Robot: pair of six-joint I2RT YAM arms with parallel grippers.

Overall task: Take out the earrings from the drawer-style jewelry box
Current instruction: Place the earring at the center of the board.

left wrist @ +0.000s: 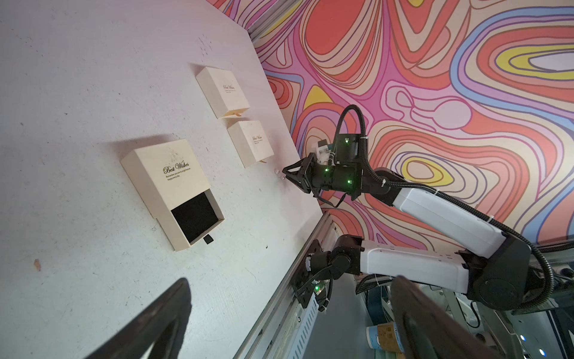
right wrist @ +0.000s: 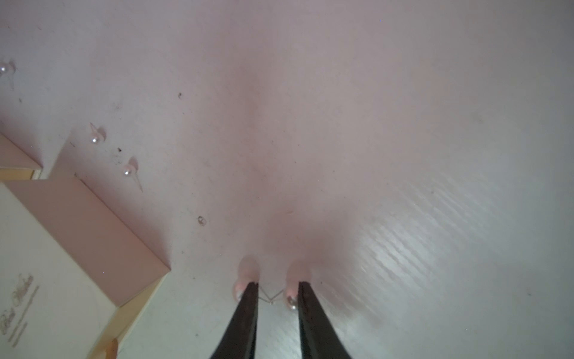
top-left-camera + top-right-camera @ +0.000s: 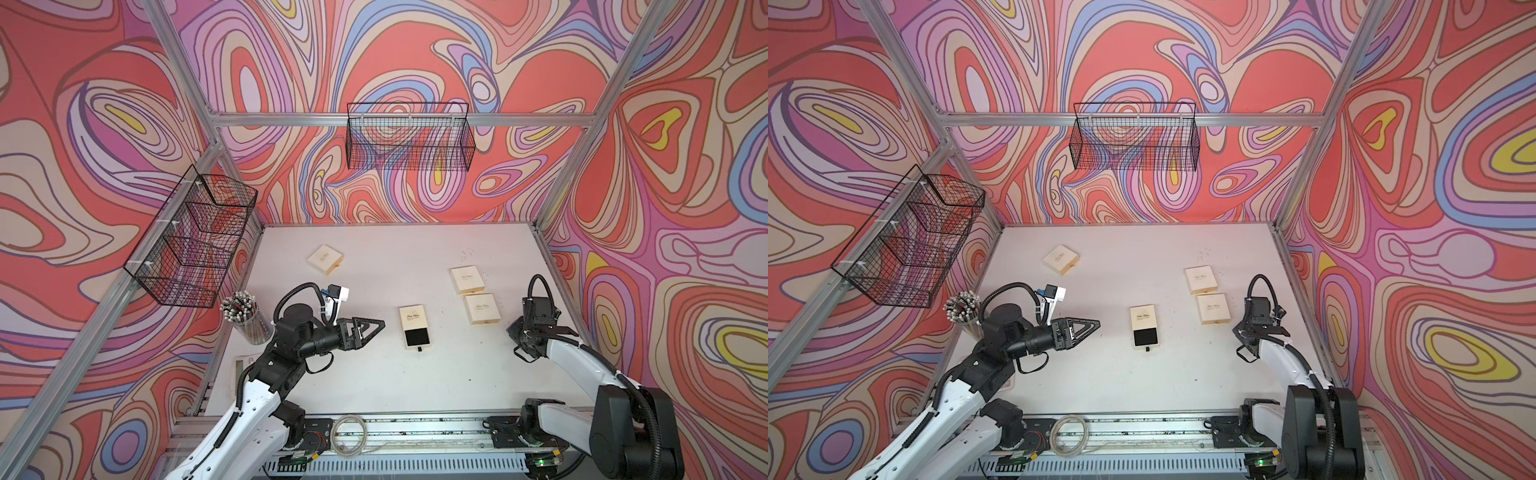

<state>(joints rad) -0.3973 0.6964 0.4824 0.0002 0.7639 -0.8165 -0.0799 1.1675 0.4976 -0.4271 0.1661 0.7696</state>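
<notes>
Right pincer, slightly parted, sits at two earrings near a cream box; left pincer gapes wide.

Cream boxes, black drawer lining, pearly-white earrings, swirled coral-lilac walls, white table.

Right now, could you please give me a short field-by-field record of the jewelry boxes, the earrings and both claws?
open jewelry box: mid-table, drawer pulled out, black inside, no studs seen
closed jewelry boxes: three; one far left, two close together on the right
left claw: open, empty, left of the open box
right claw: jaws slightly apart at the table, two pearl studs at its tips
other pearl studs: several loose on the table beside the closed pair
</notes>
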